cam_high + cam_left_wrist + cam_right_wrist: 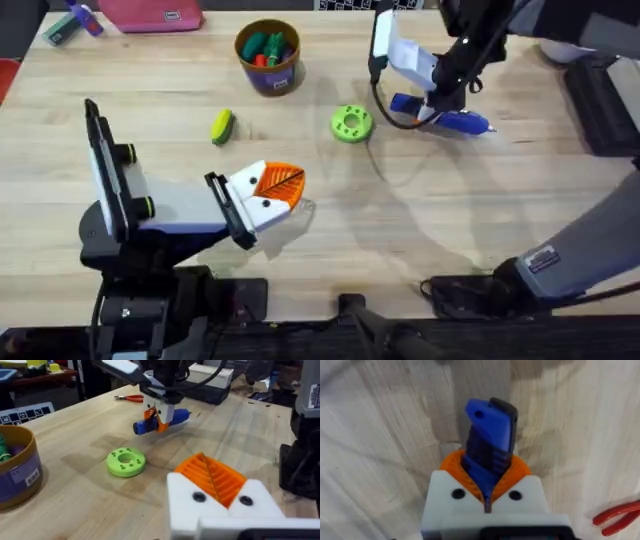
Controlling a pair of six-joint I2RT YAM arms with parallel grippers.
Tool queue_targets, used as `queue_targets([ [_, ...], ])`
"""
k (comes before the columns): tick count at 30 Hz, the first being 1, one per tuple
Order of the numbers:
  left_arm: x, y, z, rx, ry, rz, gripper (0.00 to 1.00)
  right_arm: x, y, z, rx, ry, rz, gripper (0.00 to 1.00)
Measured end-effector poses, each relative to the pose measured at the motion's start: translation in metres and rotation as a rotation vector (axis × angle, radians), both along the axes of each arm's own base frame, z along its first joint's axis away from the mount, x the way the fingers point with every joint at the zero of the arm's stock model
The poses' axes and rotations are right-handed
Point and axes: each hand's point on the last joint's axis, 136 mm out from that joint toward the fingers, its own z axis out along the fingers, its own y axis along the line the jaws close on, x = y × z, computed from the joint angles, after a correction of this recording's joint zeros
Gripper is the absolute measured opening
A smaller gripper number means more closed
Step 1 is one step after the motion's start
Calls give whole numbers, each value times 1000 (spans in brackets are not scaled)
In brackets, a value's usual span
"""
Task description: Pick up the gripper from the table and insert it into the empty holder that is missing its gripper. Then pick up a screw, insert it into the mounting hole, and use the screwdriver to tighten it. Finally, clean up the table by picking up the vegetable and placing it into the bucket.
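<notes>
— Where is the screwdriver [445, 119]?

— At the far right of the wooden worktop [420, 230], clamped between the orange pads of the right tool [440, 100]. The right wrist view shows the blue body [489, 445] squeezed between both pads, its blunt end pointing away from the camera; red-handled pliers [617, 517] lie just beside.

— And the left tool [268, 192]?

— It hovers low over the near-left worktop, its two orange wedges pressed together with nothing between them, each on its white block [220, 502].

— The vegetable and the bucket?

— The yellow vegetable [222, 125] with its green end lies on the worktop left of centre. The tan bucket [268, 58] with its dark blue band stands near it toward the far edge, colourful pieces inside. A green ring with holes [351, 124] lies between the vegetable and the screwdriver, apart from both.
</notes>
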Motion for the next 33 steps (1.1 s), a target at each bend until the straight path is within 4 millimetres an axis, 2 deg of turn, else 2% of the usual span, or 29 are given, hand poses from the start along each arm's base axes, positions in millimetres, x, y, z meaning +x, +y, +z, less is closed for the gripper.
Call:
queue_targets([
  [2,0,0,0,0,0,0,7,0,-1,-3,-8,7,-2,38],
  [3,0,0,0,0,0,0,7,0,-2,-4,-11,9,-1,143],
  [8,0,0,0,0,0,0,7,2,-3,-3,-22,-3,1,871],
  [9,0,0,0,0,0,0,7,2,-4,-3,-23,-3,1,959],
  [11,0,0,0,0,0,0,7,2,-4,-3,-24,-4,-7,990],
  [16,0,0,0,0,-1,0,12,8,-2,3,-13,-36,-51,994],
  [18,0,0,0,2,-3,0,261,11,0,17,8,-77,-84,993],
  [20,0,0,0,2,-3,0,582,14,5,36,43,-132,-123,994],
  [22,0,0,0,2,-3,0,904,19,10,65,91,-219,-176,994],
  [23,0,0,0,1,-2,0,962,21,13,79,116,-262,-202,994],
  [29,3,1,1,3,-10,16,985,31,44,176,372,-526,-373,994],
  [31,5,3,3,-6,-7,35,985,27,56,204,480,-572,-440,994],
  [33,10,6,6,-24,9,67,985,19,64,222,561,-578,-500,994],
])
